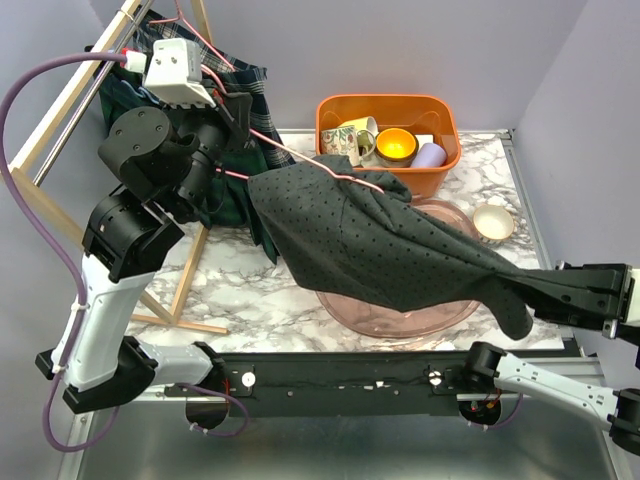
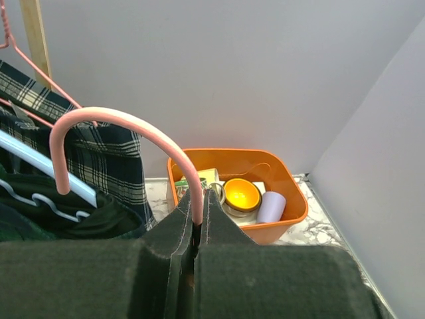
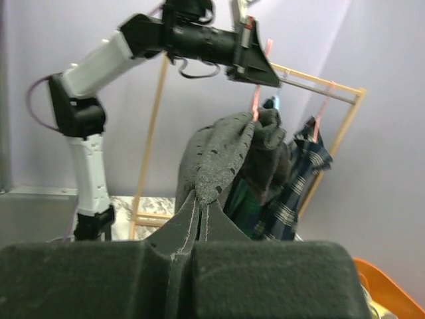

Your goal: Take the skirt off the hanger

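Observation:
A dark grey dotted skirt (image 1: 380, 240) hangs from a pink hanger (image 1: 300, 160) and stretches across the table toward the right. My left gripper (image 1: 238, 112) is shut on the hanger's hook (image 2: 126, 129), holding it up beside the wooden rack. My right gripper (image 1: 535, 290) is shut on the skirt's lower edge (image 3: 219, 159) and pulls it taut. In the right wrist view the skirt runs up from my fingers to the hanger under the left gripper (image 3: 255, 63).
A wooden clothes rack (image 1: 70, 100) at the left holds plaid garments (image 1: 235, 90) on other hangers. An orange bin (image 1: 440, 175) with a yellow bowl (image 1: 396, 146) and cups stands at the back. A pink plate (image 1: 400, 315) lies under the skirt; a small bowl (image 1: 493, 222) sits right.

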Robot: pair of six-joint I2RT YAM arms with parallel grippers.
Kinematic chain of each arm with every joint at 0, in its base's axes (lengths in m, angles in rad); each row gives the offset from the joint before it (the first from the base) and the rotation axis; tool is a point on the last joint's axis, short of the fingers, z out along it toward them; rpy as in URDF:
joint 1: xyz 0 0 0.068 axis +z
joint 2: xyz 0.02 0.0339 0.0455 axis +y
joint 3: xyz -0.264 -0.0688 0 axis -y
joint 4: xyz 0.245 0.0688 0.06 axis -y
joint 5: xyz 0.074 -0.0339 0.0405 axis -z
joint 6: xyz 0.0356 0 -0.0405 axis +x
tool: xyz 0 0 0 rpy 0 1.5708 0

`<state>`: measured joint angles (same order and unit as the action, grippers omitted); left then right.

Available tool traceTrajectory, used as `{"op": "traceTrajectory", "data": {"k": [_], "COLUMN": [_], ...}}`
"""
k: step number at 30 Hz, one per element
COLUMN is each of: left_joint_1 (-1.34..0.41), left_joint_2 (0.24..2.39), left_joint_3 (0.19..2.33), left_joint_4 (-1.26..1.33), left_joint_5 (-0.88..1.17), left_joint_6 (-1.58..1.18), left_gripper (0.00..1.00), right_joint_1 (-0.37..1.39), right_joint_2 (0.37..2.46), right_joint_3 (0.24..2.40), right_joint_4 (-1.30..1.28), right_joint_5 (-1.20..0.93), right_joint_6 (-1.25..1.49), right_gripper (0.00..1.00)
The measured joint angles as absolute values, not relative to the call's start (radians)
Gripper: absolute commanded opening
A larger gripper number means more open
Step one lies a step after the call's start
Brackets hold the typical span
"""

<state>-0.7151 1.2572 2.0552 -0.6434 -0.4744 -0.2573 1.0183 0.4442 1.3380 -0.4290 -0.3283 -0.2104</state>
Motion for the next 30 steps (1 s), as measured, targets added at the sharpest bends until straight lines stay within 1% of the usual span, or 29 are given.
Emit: {"op": "traceTrajectory", "data": {"k": [4, 8, 14, 19, 22, 25, 30], "left_joint_1": [-0.69, -0.664, -0.657, -0.657, -0.657, -0.658, -0.663], "left_joint_2": [1.245, 1.222, 1.229, 1.261, 1.274, 1.284, 1.288], "left_joint_3": [2.055, 2.034, 2.013, 2.011, 2.011, 2.011, 1.994], "left_joint_4": [-0.669, -0.682, -0.684, -0.683, -0.683, -0.683, -0.672], "left_joint_5": [-0.447, -0.429, -0.408, -0.411, -0.433, -0.472, -0.52], "left_joint_6": [-0.29, -0.304, -0.315, -0.316, -0.309, -0.299, -0.29], "left_gripper": [0.0, 0.0, 0.0, 0.0, 0.0, 0.0, 0.0], "right_joint_1": [1.02, 1.02, 1.02, 1.02, 1.02, 1.02, 1.019], "right_joint_2": [0.495, 0.596, 0.769, 0.836, 0.826, 0.787, 0.675], "right_joint_3": [1.338, 1.339, 1.361, 1.362, 1.353, 1.342, 1.324], "right_joint_4": [-0.415, -0.39, -0.392, -0.392, -0.39, -0.375, -0.245], "right_joint_5": [-0.23, -0.22, -0.327, -0.447, -0.567, -0.641, -0.739], "right_joint_6": [-0.21, -0.193, -0.147, -0.117, -0.109, -0.097, -0.035], "right_gripper": [0.01, 0.01, 0.01, 0.01, 0.01, 0.01, 0.01]}}
